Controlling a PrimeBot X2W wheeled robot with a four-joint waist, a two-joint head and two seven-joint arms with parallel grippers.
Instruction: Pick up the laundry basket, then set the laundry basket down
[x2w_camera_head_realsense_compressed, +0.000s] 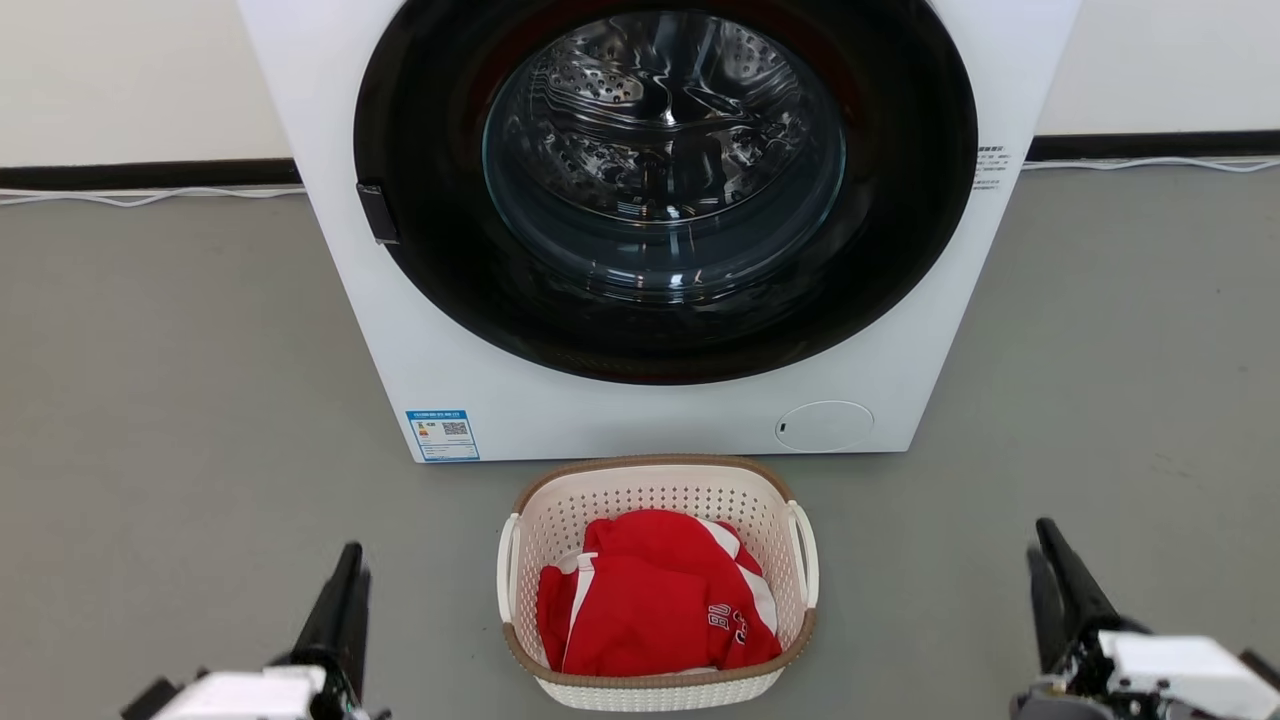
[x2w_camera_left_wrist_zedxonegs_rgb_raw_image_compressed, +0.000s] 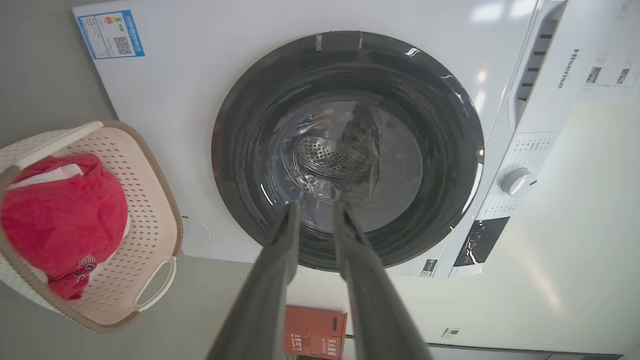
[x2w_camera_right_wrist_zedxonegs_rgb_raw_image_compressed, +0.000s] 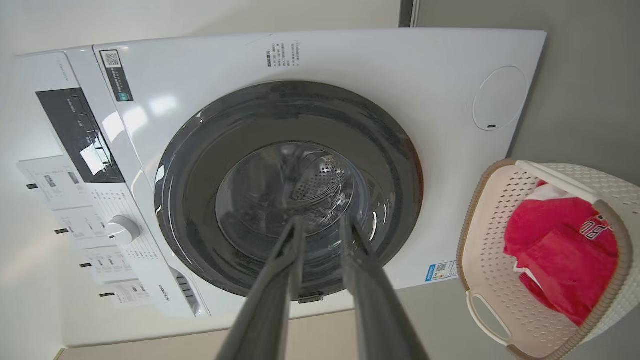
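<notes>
Behind laundry basket (x2w_camera_left_wrist_zedxonegs_rgb_raw_image_compressed: 145, 200), perhaps "Hisense" washer (x2w_camera_left_wrist_zedxonegs_rgb_raw_image_compressed: 190, 100)

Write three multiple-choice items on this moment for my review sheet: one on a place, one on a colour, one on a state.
1. Where does the laundry basket stand relative to the washer?
A. On top of it
B. On the floor just in front of it
C. Inside its drum

2. What colour is the garment in the basket?
A. Blue
B. Black
C. Red with white trim

3. How do the left tool and the right tool stand to the basket?
A. Both apart from it, one at each side
B. Both clamped on its handles
C. The left one hooked over its rim

Answers:
1 B: the basket sits on grey floor below the round door.
2 C: red cloth with white stripes lies in it.
3 A: floor shows between each tool and the basket.
</notes>
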